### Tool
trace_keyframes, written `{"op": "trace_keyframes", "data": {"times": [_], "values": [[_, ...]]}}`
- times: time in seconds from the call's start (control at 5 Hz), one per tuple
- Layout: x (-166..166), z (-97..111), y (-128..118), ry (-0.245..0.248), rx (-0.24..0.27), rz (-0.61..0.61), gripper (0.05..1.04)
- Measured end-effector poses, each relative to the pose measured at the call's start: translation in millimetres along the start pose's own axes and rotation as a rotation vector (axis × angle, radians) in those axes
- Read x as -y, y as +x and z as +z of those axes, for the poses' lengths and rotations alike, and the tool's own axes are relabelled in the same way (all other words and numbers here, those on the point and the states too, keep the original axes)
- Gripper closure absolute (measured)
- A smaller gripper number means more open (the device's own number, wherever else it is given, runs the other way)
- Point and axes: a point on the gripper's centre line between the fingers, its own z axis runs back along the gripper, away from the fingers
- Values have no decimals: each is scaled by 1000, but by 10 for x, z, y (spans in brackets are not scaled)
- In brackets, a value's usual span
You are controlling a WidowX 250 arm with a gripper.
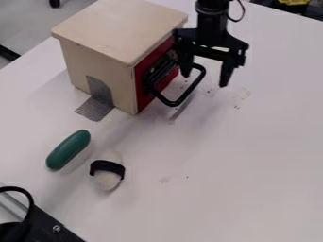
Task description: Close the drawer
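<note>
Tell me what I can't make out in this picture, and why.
All in the camera view:
- Inside of the box: hidden by its top and walls.
- Whether the hand touches the handle: they overlap from this angle.
- Rest of the black gear, lower left: cut off by the picture's edges.
- What the yellow thing is: cut off by the top edge.
- What the specks are: too small.

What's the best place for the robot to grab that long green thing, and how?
Probably around the middle, straight down from above, with the gripper closing across its narrow width. The green thing lies lengthwise on the table, and its rounded ends would likely slip.
</note>
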Motion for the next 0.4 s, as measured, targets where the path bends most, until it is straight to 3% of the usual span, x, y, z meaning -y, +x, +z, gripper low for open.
{"op": "trace_keyframes", "data": {"times": [0.2,0.4], "values": [[220,106,47,-51,10,-133,85],[392,203,46,-58,8,-240,85]]}}
